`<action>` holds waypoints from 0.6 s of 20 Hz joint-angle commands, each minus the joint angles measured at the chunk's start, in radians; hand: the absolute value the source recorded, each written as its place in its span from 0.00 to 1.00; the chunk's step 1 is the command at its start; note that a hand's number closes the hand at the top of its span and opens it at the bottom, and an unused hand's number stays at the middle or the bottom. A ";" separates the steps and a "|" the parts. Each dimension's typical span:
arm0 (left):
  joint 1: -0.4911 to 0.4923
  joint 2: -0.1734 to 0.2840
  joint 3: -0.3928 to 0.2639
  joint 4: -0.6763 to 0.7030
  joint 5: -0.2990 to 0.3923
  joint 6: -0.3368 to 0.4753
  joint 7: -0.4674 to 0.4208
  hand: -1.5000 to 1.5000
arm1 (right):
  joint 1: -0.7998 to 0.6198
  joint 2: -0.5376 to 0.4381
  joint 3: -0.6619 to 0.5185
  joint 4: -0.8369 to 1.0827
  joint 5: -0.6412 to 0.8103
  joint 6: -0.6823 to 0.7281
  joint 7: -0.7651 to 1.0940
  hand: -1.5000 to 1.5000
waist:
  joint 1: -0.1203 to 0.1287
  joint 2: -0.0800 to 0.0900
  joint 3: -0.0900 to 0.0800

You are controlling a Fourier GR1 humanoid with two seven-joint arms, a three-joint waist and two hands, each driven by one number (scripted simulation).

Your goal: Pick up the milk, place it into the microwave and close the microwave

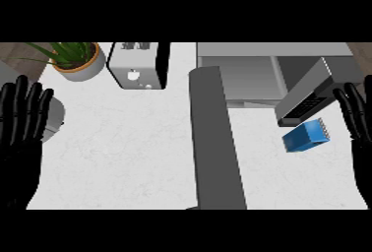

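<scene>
On counter [131, 157]: one blue milk carton [306, 136]; one open microwave [247, 74]; one plant [73, 59].

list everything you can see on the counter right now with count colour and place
milk carton: one, blue, lying on the counter at the right, just in front of the microwave
microwave: one, grey, at the back right, inside open to view
microwave door: one, dark grey, swung open toward the front, across the middle of the counter
toaster: one, silver with a black side, at the back, left of the microwave
potted plant: one, green leaves in a tan pot, back left corner
counter: one, white marbled
left hand: one, black, open, fingers up at the left edge
right hand: one, black, open, fingers up at the right edge
</scene>
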 commanded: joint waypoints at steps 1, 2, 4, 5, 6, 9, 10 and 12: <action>-0.040 0.009 0.039 0.095 0.022 -0.021 -0.030 0.00 | -0.028 -0.061 -0.132 0.033 -0.112 0.057 0.018 0.00 | -0.001 -0.014 -0.006; -0.015 -0.020 -0.027 0.004 -0.018 0.004 0.032 0.00 | 0.019 -0.065 -0.141 0.004 -0.124 0.077 0.013 0.00 | -0.001 -0.015 -0.006; 0.021 -0.062 -0.079 0.068 -0.075 0.019 -0.064 0.00 | 0.048 -0.070 -0.194 -0.011 -0.167 0.080 0.015 0.00 | -0.003 -0.015 -0.006; 0.039 -0.042 -0.064 -0.008 -0.030 0.000 0.020 0.00 | 0.015 -0.107 -0.239 -0.009 -0.203 0.091 0.072 0.00 | 0.000 -0.016 -0.006; 0.043 -0.032 -0.018 0.066 0.017 -0.031 -0.066 0.00 | 0.038 -0.099 -0.271 0.046 -0.219 0.105 -0.003 0.00 | -0.001 -0.015 -0.006; 0.054 -0.101 -0.060 0.116 0.163 0.083 -0.021 0.00 | 0.116 -0.085 -0.205 0.052 -0.257 0.150 0.074 0.00 | -0.009 -0.014 -0.007; 0.125 -0.102 -0.094 0.047 0.174 0.091 -0.014 0.00 | 0.109 -0.132 -0.259 0.015 -0.308 0.156 0.151 0.00 | -0.004 -0.017 -0.007; 0.176 -0.103 -0.083 0.028 0.215 0.030 -0.027 0.00 | 0.102 -0.095 -0.241 0.098 -0.288 0.172 0.070 0.00 | 0.004 -0.015 -0.006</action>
